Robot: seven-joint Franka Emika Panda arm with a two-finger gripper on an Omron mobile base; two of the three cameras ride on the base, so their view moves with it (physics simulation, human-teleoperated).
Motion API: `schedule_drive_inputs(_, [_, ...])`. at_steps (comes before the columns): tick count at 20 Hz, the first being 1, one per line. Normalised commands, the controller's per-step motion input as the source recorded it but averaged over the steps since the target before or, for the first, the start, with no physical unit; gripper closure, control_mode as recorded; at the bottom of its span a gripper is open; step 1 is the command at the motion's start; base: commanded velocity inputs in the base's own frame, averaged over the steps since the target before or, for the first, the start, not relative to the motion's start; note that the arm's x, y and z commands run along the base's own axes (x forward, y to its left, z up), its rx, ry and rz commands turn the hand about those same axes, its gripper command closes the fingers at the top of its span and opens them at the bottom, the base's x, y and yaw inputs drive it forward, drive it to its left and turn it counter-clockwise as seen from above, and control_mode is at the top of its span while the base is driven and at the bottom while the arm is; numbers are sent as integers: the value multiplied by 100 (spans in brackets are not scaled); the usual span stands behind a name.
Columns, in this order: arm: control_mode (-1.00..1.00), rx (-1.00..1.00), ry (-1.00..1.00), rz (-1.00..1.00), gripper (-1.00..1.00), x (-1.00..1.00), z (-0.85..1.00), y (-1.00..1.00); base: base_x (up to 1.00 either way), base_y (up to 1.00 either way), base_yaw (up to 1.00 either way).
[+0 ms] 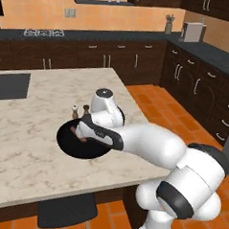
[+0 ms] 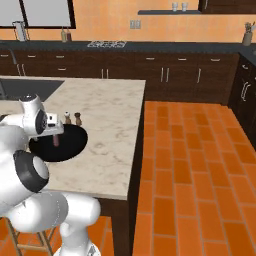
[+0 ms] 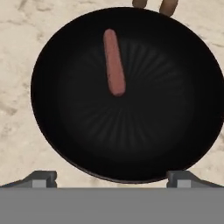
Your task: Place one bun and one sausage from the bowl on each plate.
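While I scan from the left of the hand view, I've got pale marbled bench (image 3: 17, 87) running up to the rim of the glossy black bowl (image 3: 65, 144), which spreads wide and round beneath the hand. Moving in, one sausage (image 3: 113, 62) lies inside the bowl, reddish-brown and slim, left of the bowl's middle and up toward the far rim, resting alone on the dark ribbed floor. Further right, past the top rim, two small brown rounded things (image 3: 168, 6) poke in at the edge, outside the bowl; I can't tell from here what they are. My gripper (image 3: 112, 177) hangs above the near rim with its fingertips spread wide apart, one low at the left and one low at the right, nothing between them. Over in the left base view, the bowl (image 1: 67, 140) sits near the bench's front edge with the white arm bent across it, and two little shakers (image 1: 75, 108) stand just behind it. From the right base view, the bowl (image 2: 70, 142) shows beside the arm, the sausage (image 2: 56, 140) a short dark red stroke in it, shakers (image 2: 77, 118) just beyond the rim.
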Motion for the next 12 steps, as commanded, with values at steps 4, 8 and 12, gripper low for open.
schedule_drive_inputs(4, [-100, -11, 0, -5, -100, 80, -43, 28, 0, 0, 0])
schedule_drive_inputs(8, [-100, -10, 8, -4, -100, 47, -45, 35, 0, 0, 0])
schedule_drive_inputs(12, [-100, -6, 12, -5, -100, 52, -36, 19, 0, 0, 0])
